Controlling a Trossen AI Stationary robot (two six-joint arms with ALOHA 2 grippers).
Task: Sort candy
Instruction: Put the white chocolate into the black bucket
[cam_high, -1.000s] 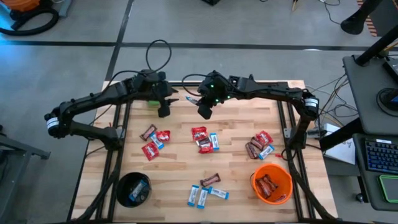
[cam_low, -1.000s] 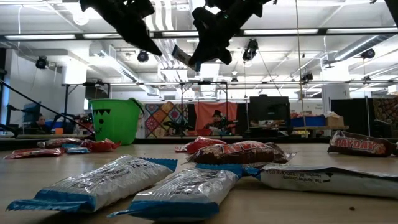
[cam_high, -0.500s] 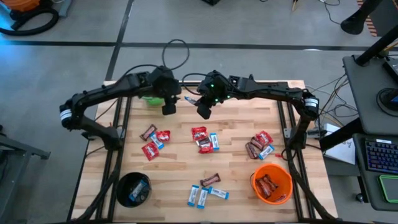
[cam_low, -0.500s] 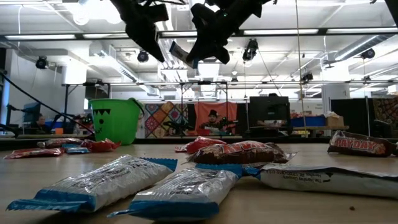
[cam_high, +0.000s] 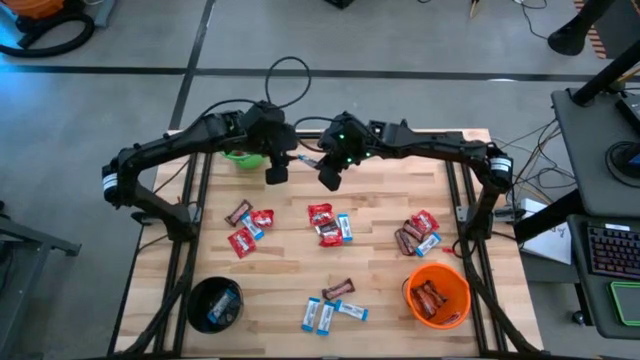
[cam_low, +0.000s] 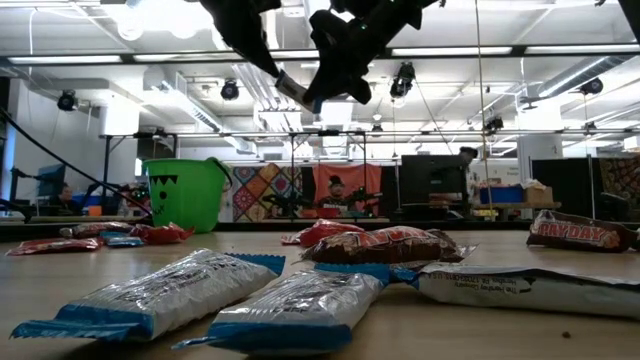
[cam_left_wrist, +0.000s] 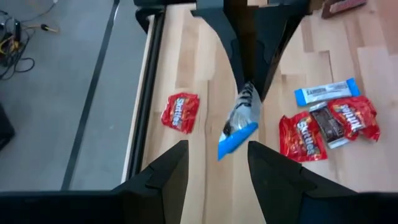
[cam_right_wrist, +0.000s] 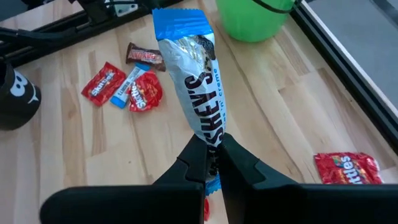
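A blue-and-white candy packet (cam_right_wrist: 193, 74) hangs in the air over the table's far middle, with my right gripper (cam_high: 326, 180) shut on one end of it. My left gripper (cam_left_wrist: 217, 155) is open just left of it; its fingers stand on either side of the packet's free blue end (cam_left_wrist: 235, 138), and I see no touch. More candy lies on the wood: red, blue-and-white and brown packets in a middle group (cam_high: 325, 222), a left group (cam_high: 248, 225), a right group (cam_high: 418, 232) and a near group (cam_high: 328, 308). My right gripper pinches the packet's near end (cam_right_wrist: 211, 140) between its two fingers. The fingers slant down from the table's right side, and the packet runs on past their tips along their line. The packet is lifted clear of the table, its free blue end (cam_right_wrist: 179, 22) toward my left gripper.
A green bucket (cam_high: 243, 158) stands at the far left under my left arm. A black bucket (cam_high: 215, 303) with candy sits at the near left, an orange bucket (cam_high: 437, 295) with brown bars at the near right. Bare wood lies between the candy groups.
My left gripper has moved toward the table's right and a little up, closing in on the packet's free end, and has tipped further downward. My right gripper and the packet have kept still.
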